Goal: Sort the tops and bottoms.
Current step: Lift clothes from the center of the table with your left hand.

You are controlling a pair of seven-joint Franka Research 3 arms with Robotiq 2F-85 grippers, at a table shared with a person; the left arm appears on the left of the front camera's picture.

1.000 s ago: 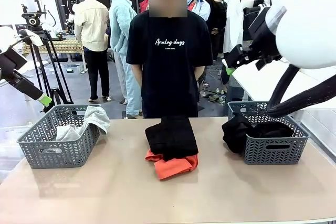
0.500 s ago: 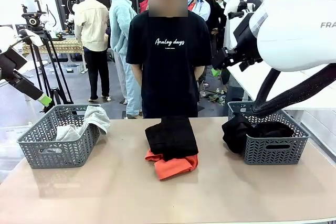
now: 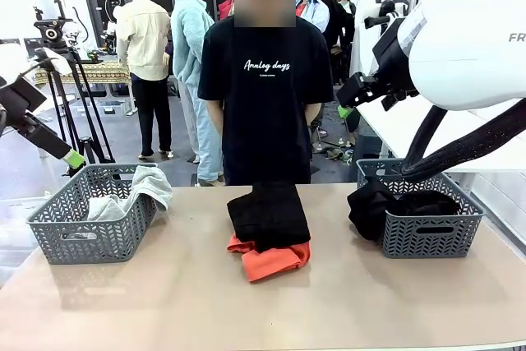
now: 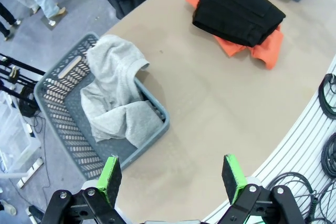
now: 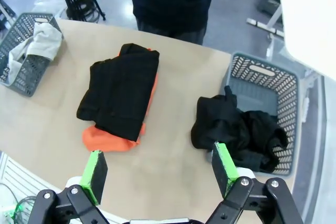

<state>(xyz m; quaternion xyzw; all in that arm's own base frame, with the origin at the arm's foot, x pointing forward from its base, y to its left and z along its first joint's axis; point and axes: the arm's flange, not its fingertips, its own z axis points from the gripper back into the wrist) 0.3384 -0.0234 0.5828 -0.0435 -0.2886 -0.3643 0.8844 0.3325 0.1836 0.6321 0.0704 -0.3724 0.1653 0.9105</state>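
Standing partway through the sort, by the look of it. Counting a grey top as done, slumping in the left basket with one end spilling over the rim. Counting a black garment as done too, bulging over the inner corner of the right basket; presumably bottoms, though not telling for sure. Leaving two pieces in the middle of the table: folded black bottoms lying on an orange top and covering most of it, with orange poking out along the near edge. Holding the left gripper high beside the left basket, jaws wide apart, gripping nothing. Holding the right gripper high above the table, looking down on pile and right basket, jaws likewise apart and empty. Touching no cloth with either. Judging the black bottoms as needing to come off first, heading for the right basket, and only then freeing the orange top for the left one. Noting a person standing at the far edge, hands out of sight.
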